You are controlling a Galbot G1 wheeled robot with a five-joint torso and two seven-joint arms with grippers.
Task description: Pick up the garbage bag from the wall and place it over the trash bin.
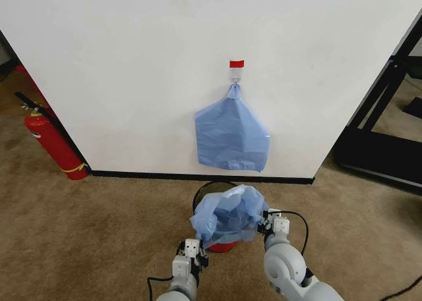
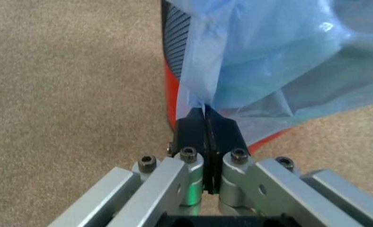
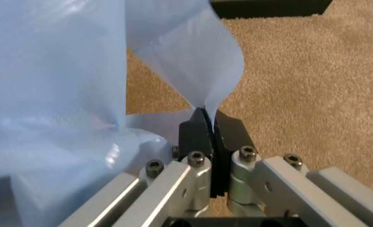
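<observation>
Both pincers sit low in my head view, each pinched tight on an edge of the bag point(image 1: 229, 215). My left pincer point(image 2: 205, 109) has its jaws closed flat on a gathered fold of the film, right beside the bin point(image 2: 175, 28). My right pincer point(image 3: 205, 111) is closed the same way on a thin tongue of plastic at the opposite side of the mouth.

Between them the bag hangs open and crumpled over the bin point(image 1: 213, 186), which stands on the carpet near the wall point(image 1: 132, 64). I judge the mouth is draped on the rim but not yet pulled down around it.

I expect it to handle as light, limp, slippery film that tears easily if snagged on the wire mesh. Holding the mouth hem at two opposite points, as I do now, looks right.

A bundle point(image 1: 231, 136) of spare bags hangs from the hook point(image 1: 236, 65).
</observation>
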